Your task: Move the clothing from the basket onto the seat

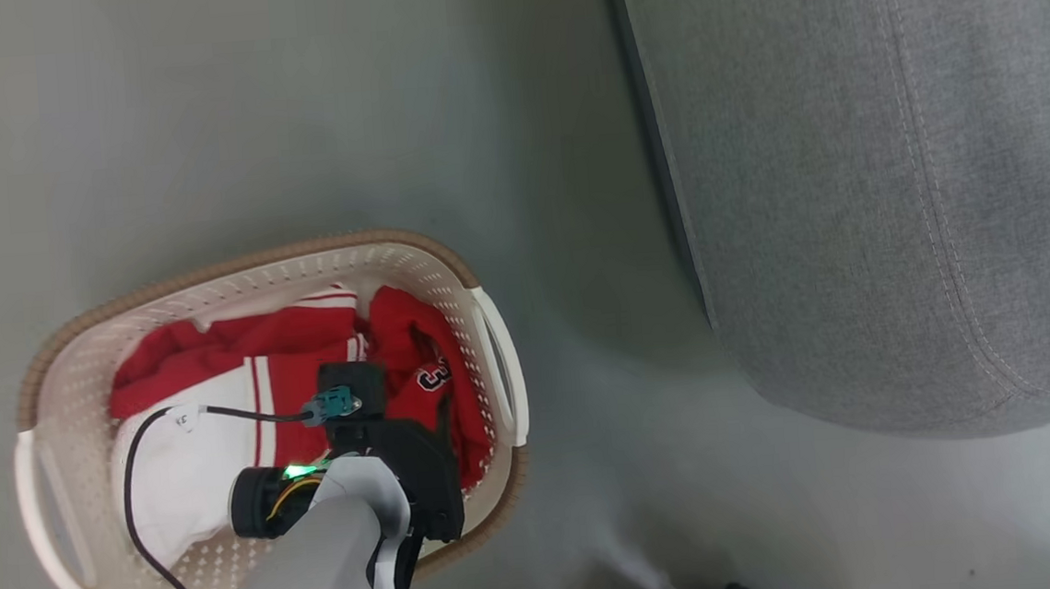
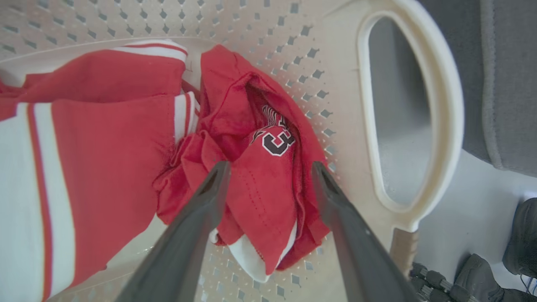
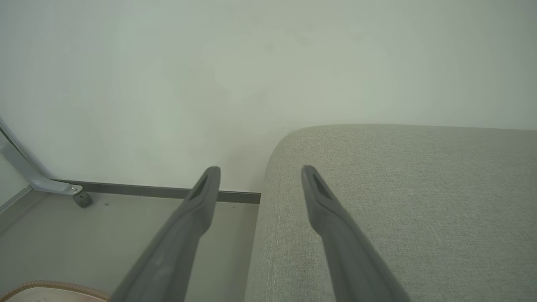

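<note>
Your left gripper [image 2: 269,167]: jaws wide, nothing held, poised over crumpled red clothing [image 2: 264,197] in basket [image 2: 310,63]. Numbered fold sits between fingertips; striped piece [image 2: 105,138] off to one side. Handle [image 2: 444,126] close beside other finger (snag risk if you drift). Fabric looks thin, slick: shallow pinch may slip, or drag both pieces. Right gripper [image 3: 260,172] wide, empty, seat [image 3: 419,201] just ahead.

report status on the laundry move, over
Left gripper open, straddling crumpled red clothing in the basket. Right gripper open, empty, pointing at the seat corner. Dark shoes on floor beside basket.
</note>
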{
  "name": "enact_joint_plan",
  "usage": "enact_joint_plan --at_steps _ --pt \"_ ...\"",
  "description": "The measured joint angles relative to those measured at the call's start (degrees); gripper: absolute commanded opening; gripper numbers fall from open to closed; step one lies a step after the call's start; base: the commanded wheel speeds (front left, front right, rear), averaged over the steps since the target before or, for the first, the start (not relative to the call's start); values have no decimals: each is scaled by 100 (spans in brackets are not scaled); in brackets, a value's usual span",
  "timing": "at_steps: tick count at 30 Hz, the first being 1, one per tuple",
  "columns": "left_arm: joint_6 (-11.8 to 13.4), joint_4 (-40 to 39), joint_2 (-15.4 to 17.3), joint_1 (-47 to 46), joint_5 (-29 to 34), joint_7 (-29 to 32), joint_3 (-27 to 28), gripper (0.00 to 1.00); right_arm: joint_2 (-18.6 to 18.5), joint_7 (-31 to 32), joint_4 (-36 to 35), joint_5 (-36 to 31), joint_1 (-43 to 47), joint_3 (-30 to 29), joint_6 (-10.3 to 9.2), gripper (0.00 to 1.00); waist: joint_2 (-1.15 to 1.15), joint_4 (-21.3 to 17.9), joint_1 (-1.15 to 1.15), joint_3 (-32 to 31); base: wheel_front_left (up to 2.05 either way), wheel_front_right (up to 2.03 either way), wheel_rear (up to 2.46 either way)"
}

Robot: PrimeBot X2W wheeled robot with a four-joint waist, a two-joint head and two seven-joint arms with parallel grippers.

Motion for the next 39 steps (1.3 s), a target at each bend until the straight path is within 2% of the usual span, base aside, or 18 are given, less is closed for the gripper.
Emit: enact_joint_plan --at_steps 14,15,16,17,18,19,29,39 --pt "0 467 33 -107 -698 -86 -160 100 -58 -1 -322 162 -260 -71 0 100 0 -326 -1 527 0 0 0" --pt "0 467 35 -109 -721 -86 -197 87 -59 -1 -354 197 -279 -82 0 100 0 -338 -1 541 0 0 0" --pt "0 467 35 -114 -742 -88 -233 65 -63 -1 -383 220 -291 -99 0 100 -1 -344 -1 557 0 0 0" --pt "0 471 34 -115 -790 -93 -266 27 -65 -1 -389 231 -309 -99 0 100 -1 -351 -1 569 0 0 0" --pt "0 481 37 -116 -868 -93 -299 2 -65 -1 -394 233 -315 -97 0 100 -1 -358 -1 577 0 0 0" --pt "0 487 40 -118 -935 -96 -320 0 -65 -1 -398 236 -315 -96 0 100 -1 -364 -1 583 0 0 0" --pt "0 661 40 -252 -1125 -266 -600 0 -65 -1 -388 252 -315 -92 0 100 -1 -363 -2 564 0 0 0" --pt "0 645 40 -216 -1404 -598 -903 0 -64 -1 -82 240 -293 38 0 100 -1 -247 -2 222 0 0 0"
